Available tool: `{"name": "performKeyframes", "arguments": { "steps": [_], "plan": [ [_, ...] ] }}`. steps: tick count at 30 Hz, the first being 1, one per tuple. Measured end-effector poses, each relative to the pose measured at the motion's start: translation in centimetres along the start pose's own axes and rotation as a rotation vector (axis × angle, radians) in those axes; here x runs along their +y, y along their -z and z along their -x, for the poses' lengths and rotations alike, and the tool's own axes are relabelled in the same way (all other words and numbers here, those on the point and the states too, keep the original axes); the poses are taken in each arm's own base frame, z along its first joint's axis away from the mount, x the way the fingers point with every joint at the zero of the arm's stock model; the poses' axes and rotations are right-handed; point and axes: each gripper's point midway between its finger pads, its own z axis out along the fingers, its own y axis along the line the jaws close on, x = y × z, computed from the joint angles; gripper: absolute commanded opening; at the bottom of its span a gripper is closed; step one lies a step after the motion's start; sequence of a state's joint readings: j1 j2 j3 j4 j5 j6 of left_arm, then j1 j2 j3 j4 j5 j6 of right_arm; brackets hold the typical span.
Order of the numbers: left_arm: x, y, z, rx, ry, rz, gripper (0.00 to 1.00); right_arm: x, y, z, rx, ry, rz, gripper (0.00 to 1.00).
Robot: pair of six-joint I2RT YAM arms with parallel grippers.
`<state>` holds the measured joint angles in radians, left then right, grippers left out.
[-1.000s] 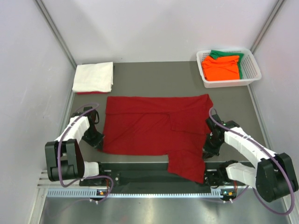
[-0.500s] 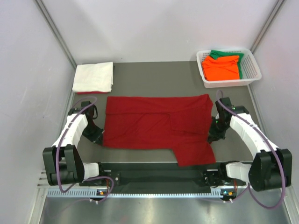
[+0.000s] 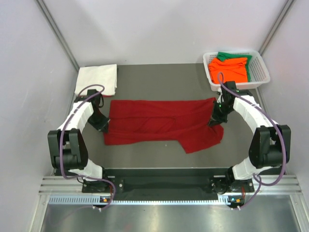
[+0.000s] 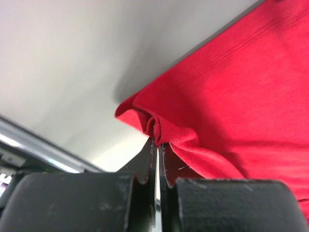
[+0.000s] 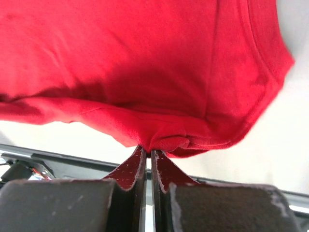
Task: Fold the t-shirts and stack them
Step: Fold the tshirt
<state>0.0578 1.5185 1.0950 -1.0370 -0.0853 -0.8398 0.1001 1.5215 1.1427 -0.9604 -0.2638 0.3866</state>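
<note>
Both side edges of the dark red t-shirt are gripped, the left pincer clamped on one, the right pincer on the other, the cloth stretched across the tabletop

- Nothing legible in any view: no words, no numbers, no brand.
- The dark red t-shirt shows plain cloth, no print or tag.
- The rail at the near edge has tiny coloured spots, too small to read.
</note>
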Motion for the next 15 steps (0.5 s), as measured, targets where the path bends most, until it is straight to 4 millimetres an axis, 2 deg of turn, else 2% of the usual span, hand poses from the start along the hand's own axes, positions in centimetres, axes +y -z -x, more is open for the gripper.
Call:
{"name": "performKeyframes", "arguments": {
  "steps": [5, 15],
  "plan": [
    [-2.0, -0.3, 1.7, -0.021, -0.009, -0.025, 0.00, 0.9, 0.1, 2.1, -0.027, 0.028, 0.018, 0.00],
    [-5.2, -1.1, 4.0, -0.029, -0.041, -0.057, 0.00, 0.0, -1.4, 3.0, 0.007, -0.003, 0.010, 0.00]
  ]
}}
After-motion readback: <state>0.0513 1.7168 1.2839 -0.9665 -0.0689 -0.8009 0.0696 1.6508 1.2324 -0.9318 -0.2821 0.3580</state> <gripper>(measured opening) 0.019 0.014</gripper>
